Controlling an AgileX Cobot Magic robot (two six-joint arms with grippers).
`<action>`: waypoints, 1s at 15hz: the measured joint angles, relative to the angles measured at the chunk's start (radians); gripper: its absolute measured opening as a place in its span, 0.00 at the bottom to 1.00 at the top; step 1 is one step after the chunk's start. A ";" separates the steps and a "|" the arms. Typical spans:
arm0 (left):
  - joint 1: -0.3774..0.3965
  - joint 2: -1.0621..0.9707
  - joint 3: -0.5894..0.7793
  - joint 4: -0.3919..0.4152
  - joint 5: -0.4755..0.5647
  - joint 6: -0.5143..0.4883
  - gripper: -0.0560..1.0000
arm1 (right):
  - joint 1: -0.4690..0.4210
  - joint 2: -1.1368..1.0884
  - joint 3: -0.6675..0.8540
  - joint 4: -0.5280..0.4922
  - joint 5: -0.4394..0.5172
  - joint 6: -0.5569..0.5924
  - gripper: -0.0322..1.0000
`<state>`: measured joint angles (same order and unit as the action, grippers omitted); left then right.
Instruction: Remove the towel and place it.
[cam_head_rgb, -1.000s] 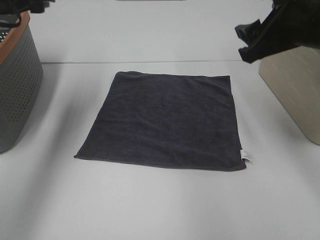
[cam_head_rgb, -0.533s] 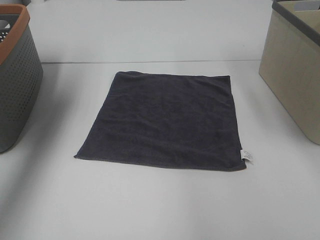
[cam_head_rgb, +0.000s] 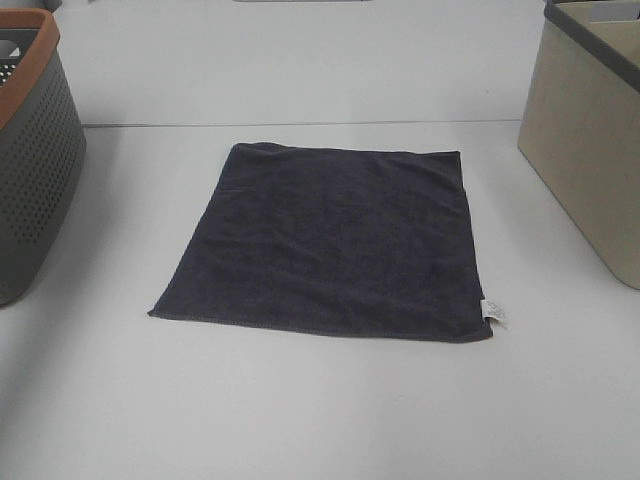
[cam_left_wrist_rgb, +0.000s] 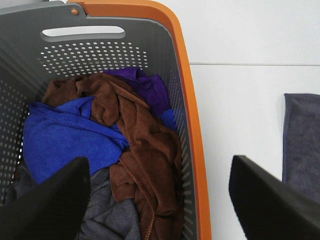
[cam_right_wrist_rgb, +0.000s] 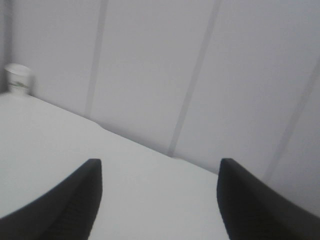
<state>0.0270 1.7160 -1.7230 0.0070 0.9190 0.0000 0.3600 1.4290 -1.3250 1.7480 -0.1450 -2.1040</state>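
Observation:
The towel is dark charcoal and lies flat and spread out in the middle of the white table, with a small white tag at its near right corner. Neither arm shows in the exterior high view. In the left wrist view my left gripper is open above the grey basket, with nothing between its fingers, and an edge of the towel shows off to one side. My right gripper is open and empty, facing a bare white surface and a panelled wall.
A grey perforated basket with an orange rim stands at the table's left edge; it holds blue, brown, purple and grey cloths. A beige bin stands at the right. A white cup sits far off by the wall.
One second ago the right arm hung at the upper right of the exterior high view and dark arm parts showed at the upper left; both are now out of that view. The towel has not moved.

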 joint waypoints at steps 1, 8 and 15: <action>0.000 0.000 0.000 -0.001 0.004 0.006 0.73 | 0.000 0.002 0.000 0.000 0.145 0.013 0.67; 0.000 0.000 0.000 -0.001 0.008 0.015 0.73 | 0.003 0.109 -0.119 -1.349 0.792 1.339 0.67; 0.000 0.000 0.000 -0.001 0.176 -0.007 0.74 | -0.118 0.229 -0.436 -1.812 1.238 2.059 0.70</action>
<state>0.0270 1.7160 -1.7230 0.0060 1.0950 -0.0070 0.2420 1.6580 -1.7610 -0.0640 1.0930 -0.0450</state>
